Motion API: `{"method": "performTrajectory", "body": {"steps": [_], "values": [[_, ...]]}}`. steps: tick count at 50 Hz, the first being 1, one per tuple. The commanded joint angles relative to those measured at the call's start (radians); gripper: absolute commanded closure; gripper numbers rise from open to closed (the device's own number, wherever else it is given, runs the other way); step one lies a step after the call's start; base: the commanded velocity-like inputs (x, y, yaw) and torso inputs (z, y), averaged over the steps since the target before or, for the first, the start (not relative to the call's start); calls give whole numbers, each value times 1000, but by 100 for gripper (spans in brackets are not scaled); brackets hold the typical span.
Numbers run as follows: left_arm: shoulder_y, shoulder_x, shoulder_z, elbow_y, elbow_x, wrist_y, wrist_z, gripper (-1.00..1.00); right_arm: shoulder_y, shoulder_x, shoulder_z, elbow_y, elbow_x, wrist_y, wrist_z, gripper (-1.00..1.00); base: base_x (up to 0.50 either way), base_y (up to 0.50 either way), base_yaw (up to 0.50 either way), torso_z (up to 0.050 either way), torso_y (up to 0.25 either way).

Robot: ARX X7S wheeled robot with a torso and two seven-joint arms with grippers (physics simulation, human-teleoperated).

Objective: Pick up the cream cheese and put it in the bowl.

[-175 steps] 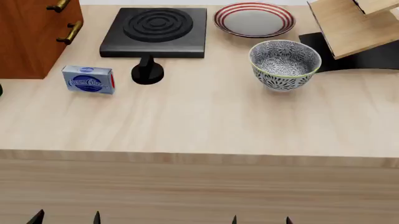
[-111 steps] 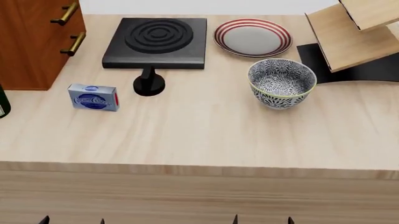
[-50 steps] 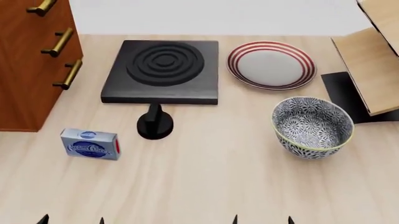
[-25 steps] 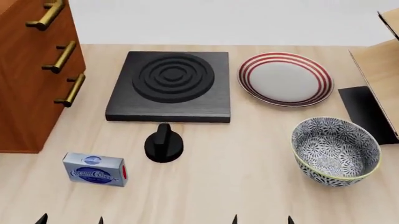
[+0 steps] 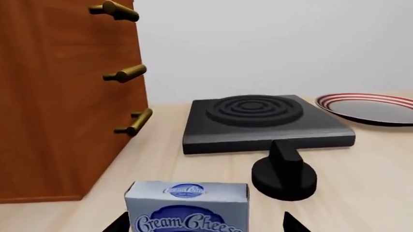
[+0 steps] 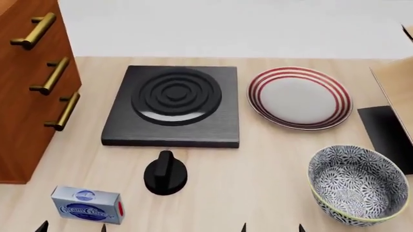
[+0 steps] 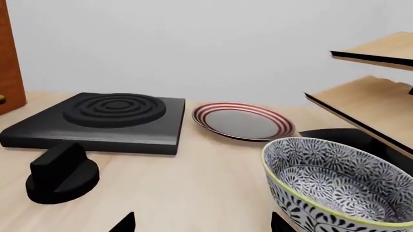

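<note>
The cream cheese (image 6: 87, 205) is a small silver-blue box with a dark blue oval and a red end, lying on the counter at the front left. In the left wrist view the cream cheese (image 5: 187, 207) sits close ahead, between the tips of my open left gripper (image 5: 203, 226). The speckled black-and-white bowl (image 6: 359, 185) stands upright at the front right; it also shows in the right wrist view (image 7: 335, 183). My right gripper (image 7: 201, 224) is open and empty, left of the bowl. Only the fingertips (image 6: 41, 226) of both grippers show in the head view.
A black square burner (image 6: 173, 104) sits mid-counter with a black knob (image 6: 166, 174) in front of it. A red-ringed white plate (image 6: 299, 97) lies behind the bowl. A brown drawer cabinet (image 6: 29, 87) stands at the left. Wooden shelves (image 7: 374, 96) on a black base rise at the right.
The head view has moved forward and closer over the counter: all objects have shifted down and grown larger. The cream cheese and bowl stay in place on the counter.
</note>
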Motion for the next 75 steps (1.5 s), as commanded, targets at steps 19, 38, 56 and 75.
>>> {"method": "performTrajectory", "body": {"steps": [19,38,56,75], "values": [[8,-20,18,55,-12,-37,-23,-100,5,14,-15,1,2,-2,22,-100,220,0,0,0,1],[-1,-20,28,-3,-15,11,-29,-100,5,22,-27,-4,0,2,38,-100,220,0,0,0,0],[-6,-24,40,-21,-19,22,-35,-100,10,27,-36,13,8,-9,44,-100,220,0,0,0,0],[1,-44,47,40,-21,-29,-53,-100,7,38,-46,-11,15,3,51,-100,191,0,0,0,0]]}}
